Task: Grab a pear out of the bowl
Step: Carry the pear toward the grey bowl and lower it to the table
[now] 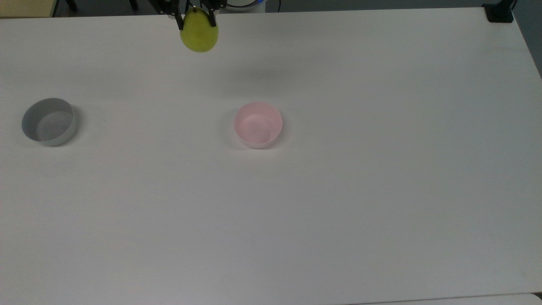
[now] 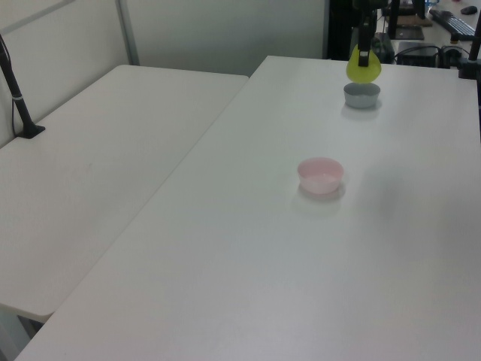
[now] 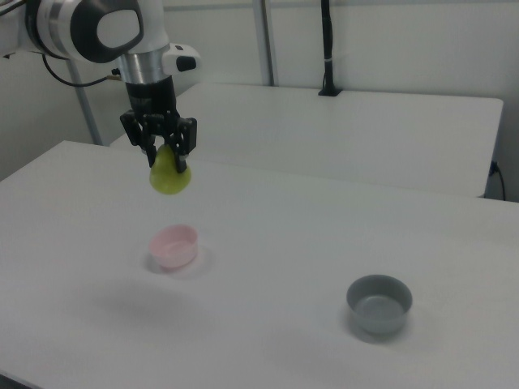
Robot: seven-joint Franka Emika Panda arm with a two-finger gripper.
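A: Report the state of the gripper point(image 3: 169, 154).

B: The fingers point(image 3: 150, 151) are closed on the upper part of the pear point(image 3: 170, 177), one on each side near the stem. The pear hangs below them, clear of the surface point(image 1: 338, 190).

A: Position of the pear relative to the bowl point(image 1: 258, 125)?

B: High above the surface and well apart from the bowl, which stands with nothing in it. In the top view the pear point(image 1: 199, 34) is near the upper edge. A grey bowl point(image 1: 49, 121) stands at the top view's left.
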